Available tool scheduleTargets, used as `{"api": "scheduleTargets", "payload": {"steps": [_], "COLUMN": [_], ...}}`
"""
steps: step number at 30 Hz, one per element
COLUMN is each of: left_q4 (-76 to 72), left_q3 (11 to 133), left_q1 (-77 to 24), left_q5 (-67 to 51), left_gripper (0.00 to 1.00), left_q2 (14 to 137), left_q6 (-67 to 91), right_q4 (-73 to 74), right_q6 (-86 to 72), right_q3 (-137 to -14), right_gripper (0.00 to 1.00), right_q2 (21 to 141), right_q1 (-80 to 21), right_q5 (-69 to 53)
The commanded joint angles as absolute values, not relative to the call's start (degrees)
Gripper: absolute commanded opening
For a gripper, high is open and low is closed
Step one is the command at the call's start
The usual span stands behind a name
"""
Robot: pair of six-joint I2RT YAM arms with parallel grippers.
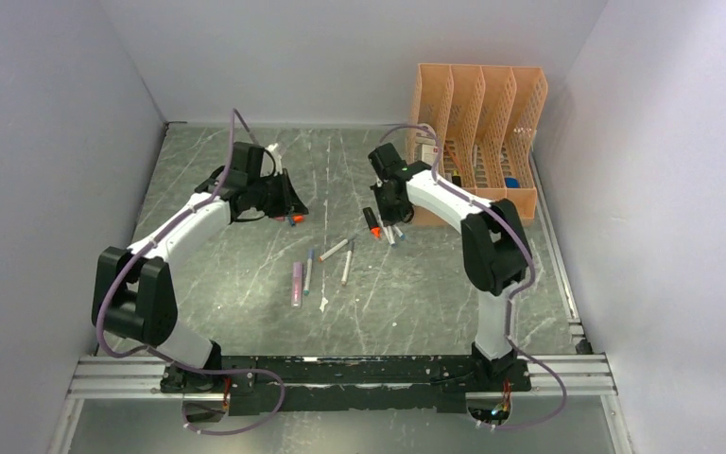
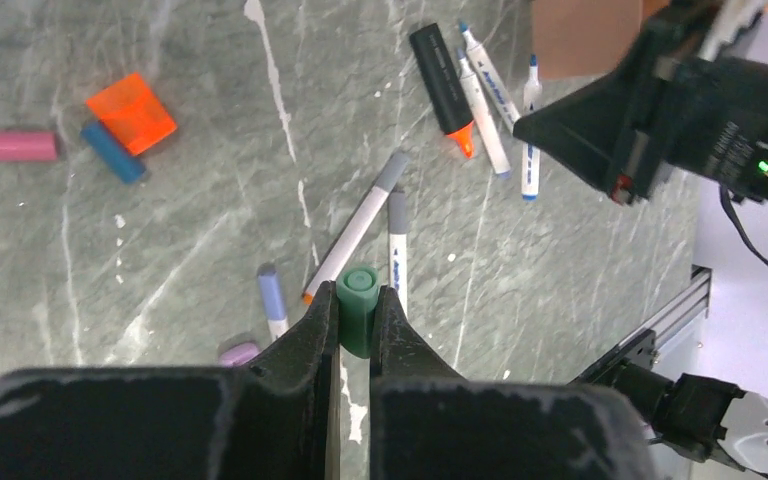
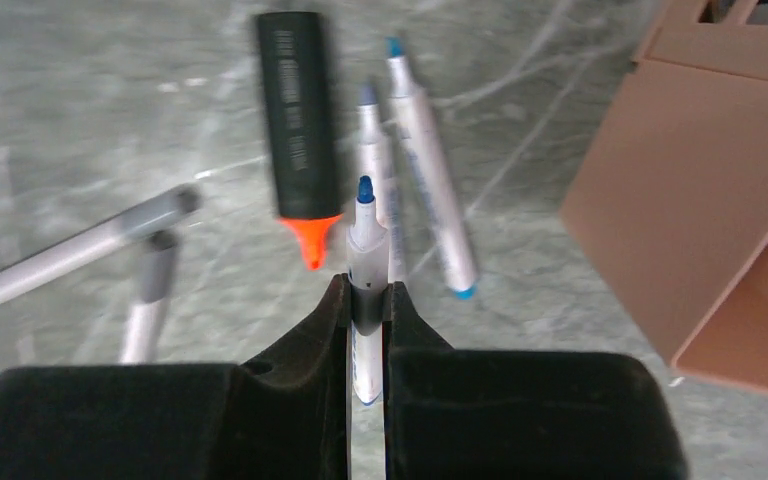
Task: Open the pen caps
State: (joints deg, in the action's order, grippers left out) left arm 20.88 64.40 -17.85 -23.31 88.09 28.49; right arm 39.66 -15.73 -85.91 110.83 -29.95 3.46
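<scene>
Your left tool is closed narrow on a teal cap, pinched between both fingers above the counter. Your right tool clamps a white pen, its blue tip bare, beside the black marker.

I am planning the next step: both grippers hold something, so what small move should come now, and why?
Probably the left gripper should set its green cap down by the loose orange cap; the pen in the right gripper already shows a bare blue tip.
</scene>
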Motion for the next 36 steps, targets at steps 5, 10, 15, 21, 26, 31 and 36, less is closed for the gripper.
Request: {"api": "scheduleTargets", "payload": {"steps": [5,10,15,21,26,31,36], "left_q4": [25.5,25.0,24.7,24.6,24.9,24.8,24.7], "left_q3": [65.2,65.3,64.8,64.7,65.2,65.4,65.4], "left_q1": [-18.0,-18.0,-18.0,-18.0,-18.0,-18.0,-18.0], "left_q5": [-20.7,-21.0,-20.8,-20.8,-20.4,-20.5,-20.5], "left_gripper": [0.07,0.07,0.07,0.07,0.07,0.07,0.07], "left_q2": [87.6,88.5,88.5,88.8,89.0,89.2,89.5], "left_q6": [25.0,25.1,25.1,25.2,25.0,25.1,25.2], "right_q4": [44.5,43.9,43.0,42.2,41.9,41.8,41.7], "right_q6": [-12.2,-12.0,-12.0,-11.6,-11.4,-11.4,-11.4], "right_q3": [-92.2,-93.1,-93.4,-94.7,-95.6,-96.1,-96.1], "right_gripper": [0.0,0.0,0.06,0.07,0.09,0.16,0.24], "right_q2": [118.2,119.4,120.3,121.8,122.8,122.8,122.5], "right_q1": [-29.6,-29.7,-29.8,-30.3,-30.8,-31.3,-31.5], "right_q5": [14.6,14.3,13.9,14.4,14.7,14.8,14.8]}}
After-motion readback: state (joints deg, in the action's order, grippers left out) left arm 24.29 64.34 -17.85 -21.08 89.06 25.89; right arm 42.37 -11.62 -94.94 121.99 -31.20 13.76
